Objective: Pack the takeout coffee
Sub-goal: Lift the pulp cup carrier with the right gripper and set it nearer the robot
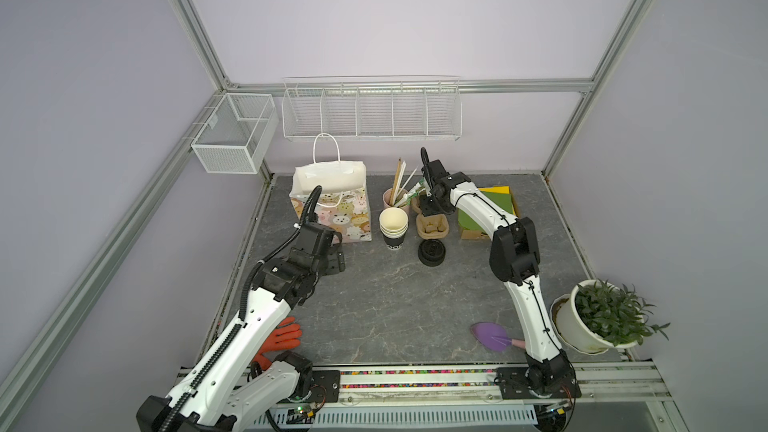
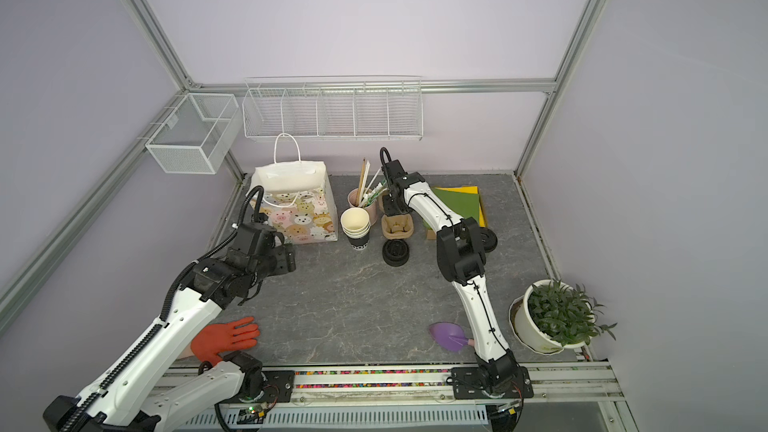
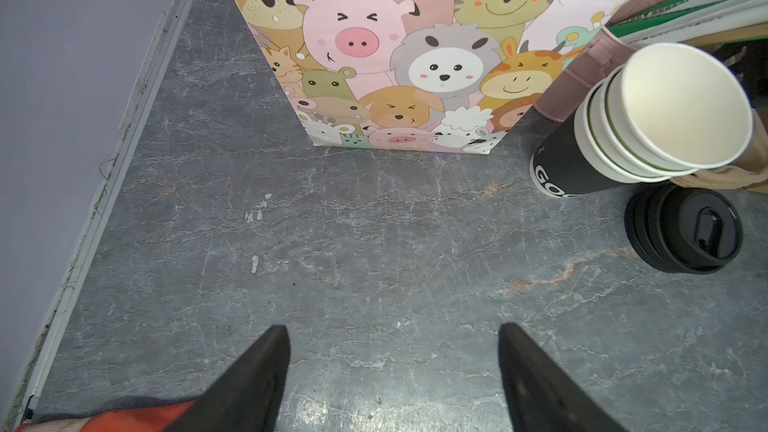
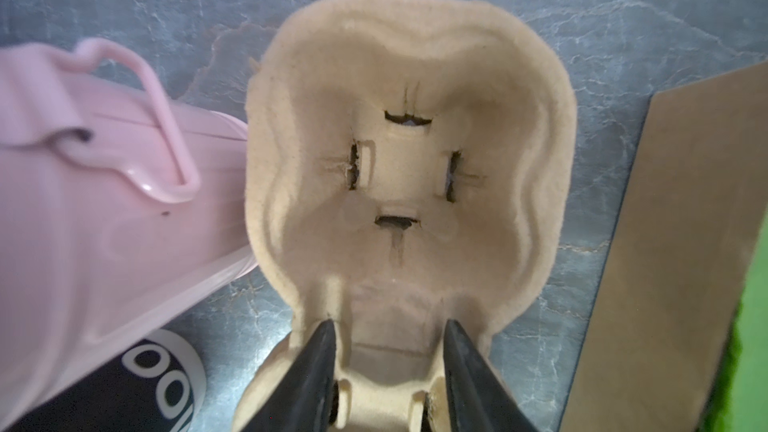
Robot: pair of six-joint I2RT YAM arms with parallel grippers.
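Right wrist view: R fingers (image 4: 316, 367) are set half-narrowed astride carrier (image 4: 409, 168) rim; grip can't be told.
In a top view only, the coffee (image 2: 488, 240) is seen upright, lid up, by sheets (image 2: 465, 201), right of & nearer base than R fingers, well apart; reach judged shorter for R. L fingers (image 3: 257, 367) are spread wide, empty, over counter (image 3: 374, 243) before bag (image 3: 395, 56).

Left gripper (image 3: 392, 328), lower centre of its wrist view, gapes wide; right gripper (image 4: 390, 322) points downward, jaws partly apart.
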